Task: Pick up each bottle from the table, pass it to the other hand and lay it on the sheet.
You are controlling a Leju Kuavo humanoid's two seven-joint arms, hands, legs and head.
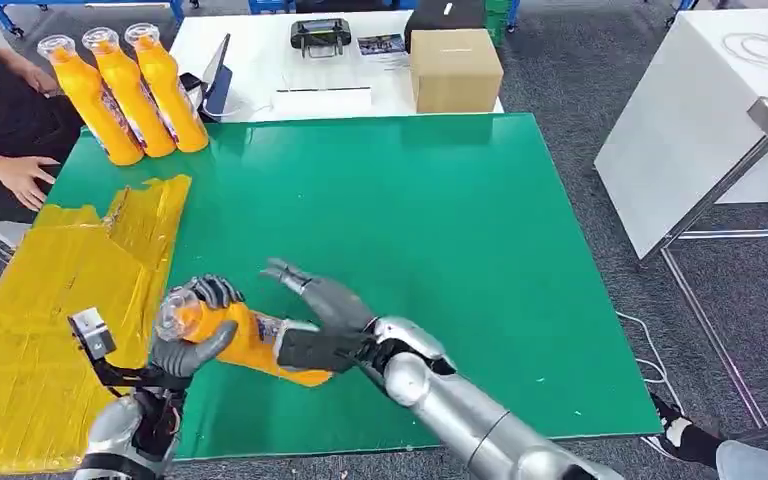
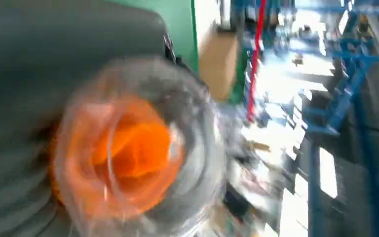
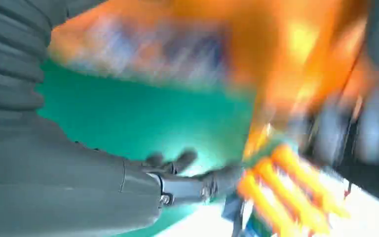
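Observation:
An orange bottle [image 1: 250, 340] with a clear cap lies tilted above the near part of the green mat [image 1: 410, 230]. My left hand [image 1: 195, 335] grips it around the neck, just below the cap. My right hand [image 1: 325, 320] is at the bottle's base end with its fingers [image 1: 290, 275] spread and lifted off the bottle. In the left wrist view the blurred cap [image 2: 128, 148] faces the camera. The right wrist view shows the bottle [image 3: 217, 44] beside the outstretched fingers [image 3: 177, 163]. The crumpled yellow sheet [image 1: 50, 290] covers the mat's left side.
Three more orange bottles [image 1: 130, 90] stand at the mat's far left corner. A person's hand [image 1: 25, 180] rests by the sheet's far edge. A cardboard box [image 1: 455, 70] and a laptop [image 1: 215, 75] sit on the white table behind the mat.

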